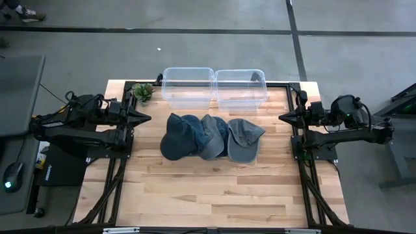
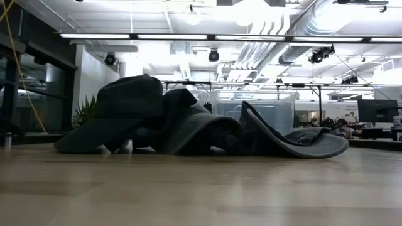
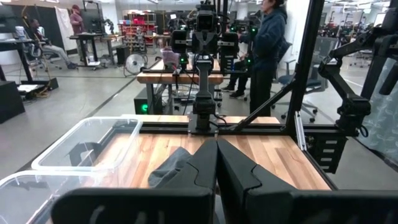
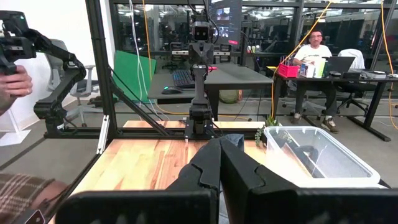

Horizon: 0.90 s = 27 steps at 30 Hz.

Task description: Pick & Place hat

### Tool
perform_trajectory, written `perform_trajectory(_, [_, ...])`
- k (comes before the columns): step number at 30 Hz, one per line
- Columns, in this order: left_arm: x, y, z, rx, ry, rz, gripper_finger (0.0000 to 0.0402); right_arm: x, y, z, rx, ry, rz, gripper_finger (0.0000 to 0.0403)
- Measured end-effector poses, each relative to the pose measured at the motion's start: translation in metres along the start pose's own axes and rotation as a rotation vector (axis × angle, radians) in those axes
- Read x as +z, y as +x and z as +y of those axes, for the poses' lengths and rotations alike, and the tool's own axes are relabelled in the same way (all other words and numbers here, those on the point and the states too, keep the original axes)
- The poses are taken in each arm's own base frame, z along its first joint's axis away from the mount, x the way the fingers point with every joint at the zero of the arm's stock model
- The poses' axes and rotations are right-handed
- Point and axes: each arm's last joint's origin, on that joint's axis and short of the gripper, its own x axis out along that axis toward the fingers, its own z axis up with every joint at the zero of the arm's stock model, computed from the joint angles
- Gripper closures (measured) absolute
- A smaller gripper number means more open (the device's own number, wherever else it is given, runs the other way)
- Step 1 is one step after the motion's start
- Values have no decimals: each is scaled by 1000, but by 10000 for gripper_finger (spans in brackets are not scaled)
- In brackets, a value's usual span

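Denim-blue and grey, the hats lie overlapping in a row at the middle of the high view, and by the look of it you have not started on any of them: a dark blue hat (image 1: 177,136) sits at the left of the row, a lighter blue hat (image 1: 212,135) in the middle, the grey hat (image 1: 244,138) at the right, all flat on the wooden table (image 1: 208,192). At the left edge of the frame your left gripper (image 1: 144,117) waits with its fingers clenched on nothing, well apart from the hats. Above the row, toward the top of the frame, two clear plastic bins stand side by side and touching; the left bin (image 1: 188,86) and the right bin (image 1: 241,88) both look empty. At the right edge your right gripper (image 1: 284,117) waits likewise, clenched and holding nothing. So every pick and every placing is still ahead of you, as I judge it.
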Motion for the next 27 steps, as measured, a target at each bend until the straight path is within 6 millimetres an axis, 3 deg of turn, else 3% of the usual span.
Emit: perform_trajectory(27, [-1,0,0,7,1,15,400,0,0,0,-1,-50,0,402])
